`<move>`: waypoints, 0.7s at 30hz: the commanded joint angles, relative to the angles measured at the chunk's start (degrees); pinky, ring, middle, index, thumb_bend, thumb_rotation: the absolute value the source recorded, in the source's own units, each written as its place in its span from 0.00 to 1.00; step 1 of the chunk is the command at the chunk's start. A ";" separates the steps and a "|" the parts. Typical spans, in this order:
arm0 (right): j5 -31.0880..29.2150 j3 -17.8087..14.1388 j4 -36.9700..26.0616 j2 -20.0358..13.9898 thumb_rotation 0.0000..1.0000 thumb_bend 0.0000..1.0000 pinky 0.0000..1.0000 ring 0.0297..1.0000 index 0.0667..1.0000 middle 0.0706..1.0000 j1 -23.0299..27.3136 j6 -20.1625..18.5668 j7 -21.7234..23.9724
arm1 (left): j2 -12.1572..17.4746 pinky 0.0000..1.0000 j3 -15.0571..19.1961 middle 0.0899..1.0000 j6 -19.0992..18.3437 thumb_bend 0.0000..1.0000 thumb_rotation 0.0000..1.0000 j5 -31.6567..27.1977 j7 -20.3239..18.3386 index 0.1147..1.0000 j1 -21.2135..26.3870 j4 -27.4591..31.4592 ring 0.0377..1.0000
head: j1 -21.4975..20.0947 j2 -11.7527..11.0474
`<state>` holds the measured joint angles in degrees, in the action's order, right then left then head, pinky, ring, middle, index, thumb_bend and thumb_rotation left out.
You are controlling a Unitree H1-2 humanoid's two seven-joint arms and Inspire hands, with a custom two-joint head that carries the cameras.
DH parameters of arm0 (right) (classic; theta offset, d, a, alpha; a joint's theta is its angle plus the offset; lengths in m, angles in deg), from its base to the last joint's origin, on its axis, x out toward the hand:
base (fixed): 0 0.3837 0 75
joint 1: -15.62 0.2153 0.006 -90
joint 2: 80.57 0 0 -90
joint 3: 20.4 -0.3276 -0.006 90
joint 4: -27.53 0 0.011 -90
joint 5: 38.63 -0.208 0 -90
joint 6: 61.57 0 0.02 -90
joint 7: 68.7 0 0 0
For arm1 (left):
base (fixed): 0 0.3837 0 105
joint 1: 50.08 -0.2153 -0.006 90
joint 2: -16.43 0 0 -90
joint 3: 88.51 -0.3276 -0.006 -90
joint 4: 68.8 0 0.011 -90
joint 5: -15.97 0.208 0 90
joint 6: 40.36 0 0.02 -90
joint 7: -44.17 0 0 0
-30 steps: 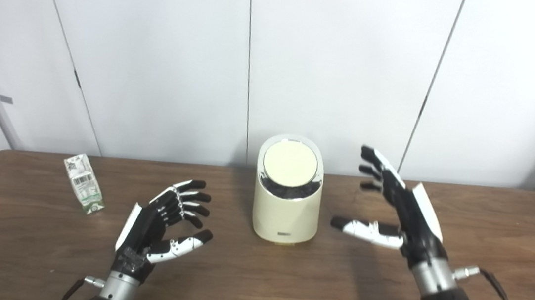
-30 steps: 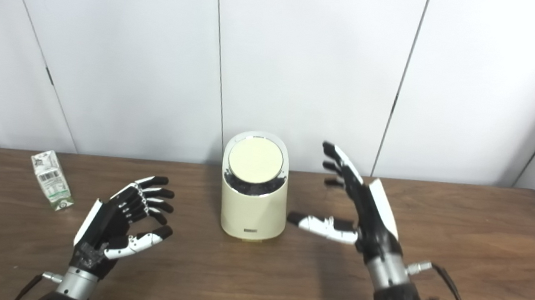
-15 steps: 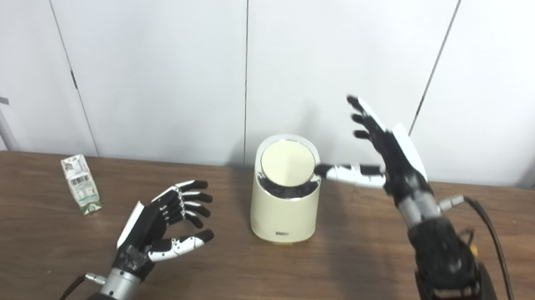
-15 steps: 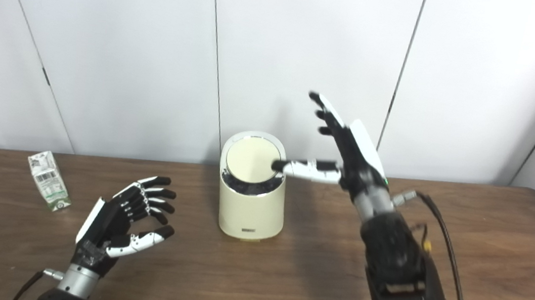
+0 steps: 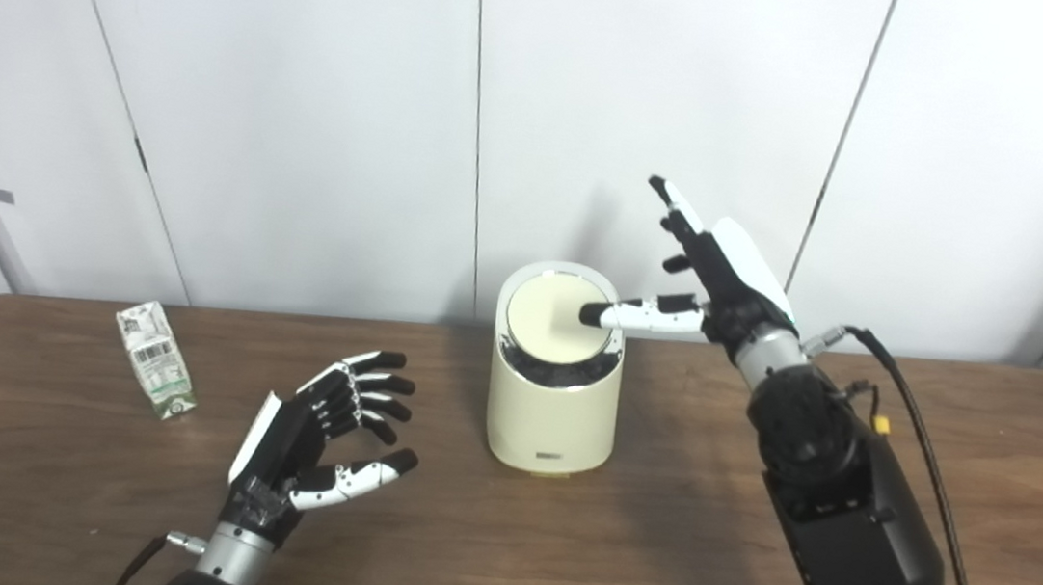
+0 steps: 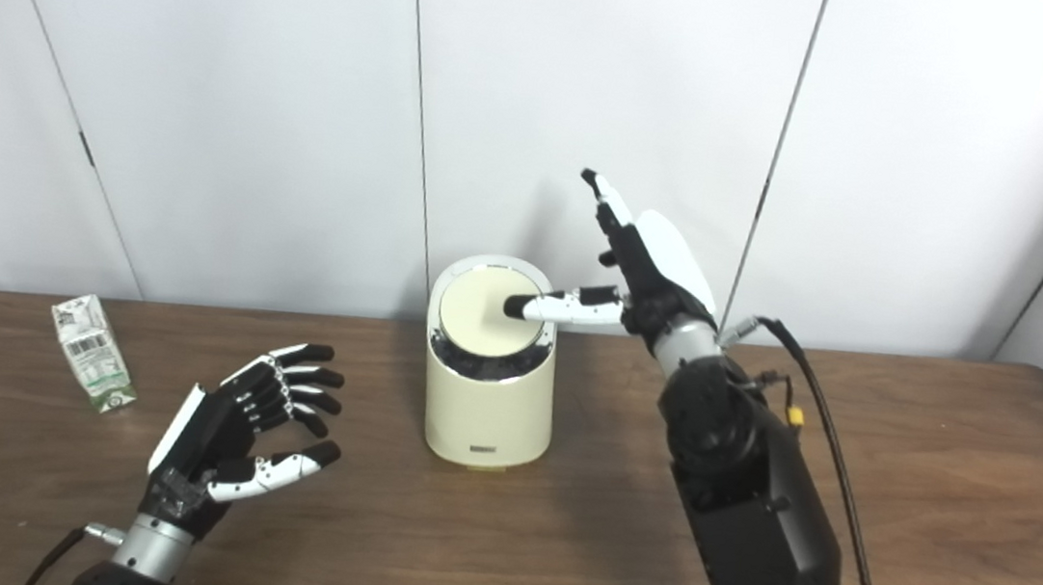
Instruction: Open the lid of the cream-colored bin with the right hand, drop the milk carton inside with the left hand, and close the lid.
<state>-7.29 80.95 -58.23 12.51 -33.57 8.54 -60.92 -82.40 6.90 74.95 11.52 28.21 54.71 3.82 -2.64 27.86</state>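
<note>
The cream-colored bin [image 5: 553, 402] stands mid-table with its round lid [image 5: 550, 313] down. My right hand [image 5: 712, 279] is raised at the bin's upper right, open, fingers pointing up; its thumb reaches over the lid's right edge, and contact is unclear. A small white and green milk carton [image 5: 155, 371] stands at the far left of the table. My left hand [image 5: 322, 441] hovers open above the table, left of the bin and right of the carton, holding nothing.
The brown wooden table [image 5: 495, 542] runs to a white panelled wall [image 5: 307, 115] just behind the bin. A black cable [image 5: 932, 442] trails from my right wrist along the forearm.
My right hand rose from beside the bin and moved left, bringing its thumb over the lid. The left hand and carton stayed put; the camera shifted slightly.
</note>
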 commanded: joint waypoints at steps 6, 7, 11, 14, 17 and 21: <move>1.91 1.37 3.64 0.77 0.40 0.87 0.74 0.91 1.00 0.98 4.64 2.52 -3.37 | -1.49 0.51 -0.52 0.67 1.61 0.65 0.00 0.19 0.91 0.76 -2.30 -2.42 0.60 | 0.05 0.13; 2.03 1.57 4.30 0.84 0.40 0.87 0.74 0.91 1.00 0.97 4.87 2.70 -3.60 | -1.51 0.51 -0.60 0.67 1.61 0.65 0.00 0.33 0.96 0.76 -2.32 -2.30 0.60 | 0.14 0.14; 2.26 2.18 5.98 0.85 0.40 0.89 0.78 0.93 0.99 0.98 5.55 2.62 -3.71 | -1.66 0.50 -0.74 0.66 1.61 0.66 0.01 -0.25 0.20 0.76 -2.31 -2.25 0.59 | 0.16 0.37; 2.71 2.66 6.35 0.80 0.40 0.89 0.82 0.95 1.00 0.99 5.91 1.77 -3.09 | -1.76 0.50 -0.66 0.67 1.61 0.66 0.02 -0.68 -0.28 0.76 -2.30 -2.51 0.60 | 0.27 0.45; 3.34 3.51 6.59 0.42 0.40 0.87 0.91 0.97 1.00 0.99 6.11 1.76 -2.44 | -1.89 0.51 -0.53 0.67 1.61 0.65 0.00 -0.61 -0.39 0.77 -2.39 -2.41 0.60 | 0.30 0.58; 3.95 4.42 7.05 -0.06 0.39 0.88 0.88 0.95 1.00 0.98 6.12 2.32 -2.36 | -2.03 0.50 -0.45 0.67 1.61 0.65 0.00 -0.43 -0.19 0.77 -2.40 -2.34 0.60 | 0.32 0.67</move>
<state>-4.08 85.47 -50.11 13.55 -31.17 9.04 -62.71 -82.71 6.87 74.96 11.73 27.70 54.77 3.86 -2.29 28.48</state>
